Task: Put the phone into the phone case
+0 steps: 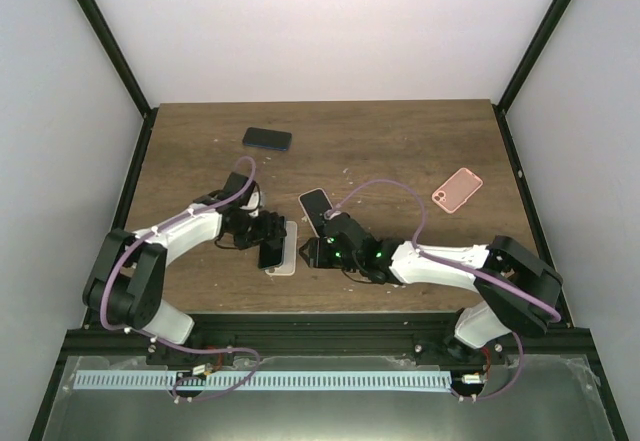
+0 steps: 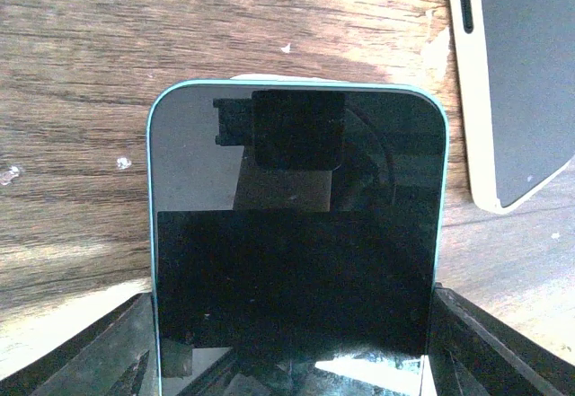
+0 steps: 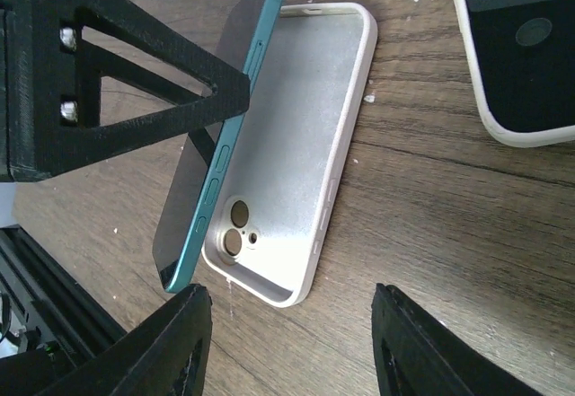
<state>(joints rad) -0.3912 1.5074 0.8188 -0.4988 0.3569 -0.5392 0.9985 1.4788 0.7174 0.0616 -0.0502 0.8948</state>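
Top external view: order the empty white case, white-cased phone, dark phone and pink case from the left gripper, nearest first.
From the left gripper:
1. empty white case, beside it
2. white-cased phone, centre
3. dark phone, at back
4. pink case, far right

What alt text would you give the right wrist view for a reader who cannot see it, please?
The left gripper holds a teal phone tilted on its long edge along one side of an empty white phone case, lying open-side up on a wooden table. The right gripper, open, frames the bottom, and a second cased phone shows at top right.
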